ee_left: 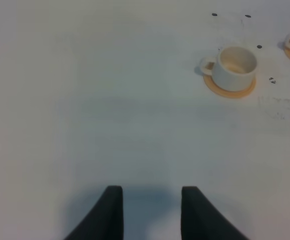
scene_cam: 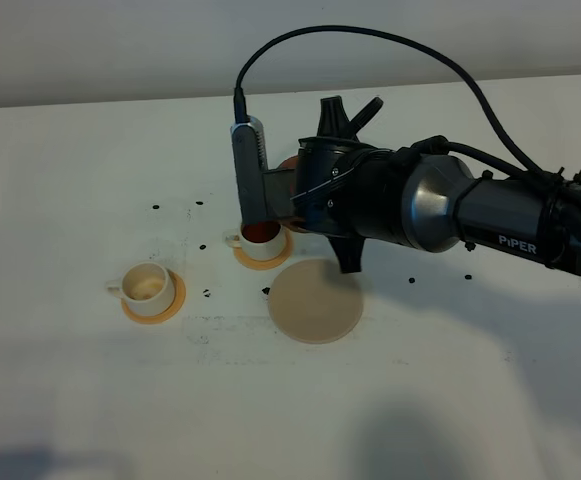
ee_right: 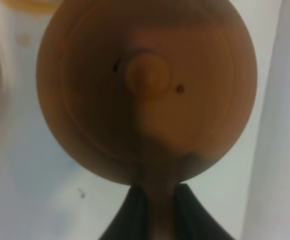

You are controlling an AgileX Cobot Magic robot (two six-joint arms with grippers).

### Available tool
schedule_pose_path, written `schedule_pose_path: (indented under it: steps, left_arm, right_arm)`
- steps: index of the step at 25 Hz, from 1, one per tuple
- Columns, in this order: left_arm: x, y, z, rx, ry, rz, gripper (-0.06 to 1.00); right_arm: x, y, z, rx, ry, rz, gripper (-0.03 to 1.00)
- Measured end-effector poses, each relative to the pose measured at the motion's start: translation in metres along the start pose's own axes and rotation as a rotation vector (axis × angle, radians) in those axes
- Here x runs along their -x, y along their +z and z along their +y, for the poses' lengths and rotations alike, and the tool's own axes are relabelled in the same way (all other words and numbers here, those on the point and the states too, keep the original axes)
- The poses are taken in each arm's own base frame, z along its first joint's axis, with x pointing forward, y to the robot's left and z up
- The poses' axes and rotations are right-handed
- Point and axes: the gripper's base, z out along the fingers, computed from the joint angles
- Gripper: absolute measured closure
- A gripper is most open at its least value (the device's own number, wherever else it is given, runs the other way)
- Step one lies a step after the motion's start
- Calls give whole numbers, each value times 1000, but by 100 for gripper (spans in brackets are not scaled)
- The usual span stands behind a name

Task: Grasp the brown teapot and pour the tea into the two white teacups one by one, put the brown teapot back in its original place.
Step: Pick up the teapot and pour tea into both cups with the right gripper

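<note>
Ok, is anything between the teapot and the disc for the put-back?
Nothing visible. The disc lies bare, close to the cup where the right gripper holds the teapot. That cup and its coaster sit beside the disc, not on it.

1. Plain white table (scene_cam: 70,400) fills pretty much everything.
2. Pale wall (scene_cam: 120,50) right behind it.
3. Few tiny black specks (scene_cam: 156,208) scattered on top.
4. Soft grey shadow (scene_cam: 410,440) along the near edge.
</note>
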Motion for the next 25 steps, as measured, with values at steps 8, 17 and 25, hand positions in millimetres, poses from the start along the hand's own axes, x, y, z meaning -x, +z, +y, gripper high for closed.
schedule_pose_path:
  steps: [8,17,25]
  left_arm:
    - [0,0,0,0,0,0,64]
    - [0,0,0,0,1,0,64]
    - [0,0,0,0,1,0,64]
  right_arm:
    - [3,-17,-24,62,230,-13,88]
    - [-14,-10,-36,305,452,-38,88]
    - [-22,-2,-43,359,550,-77,88]
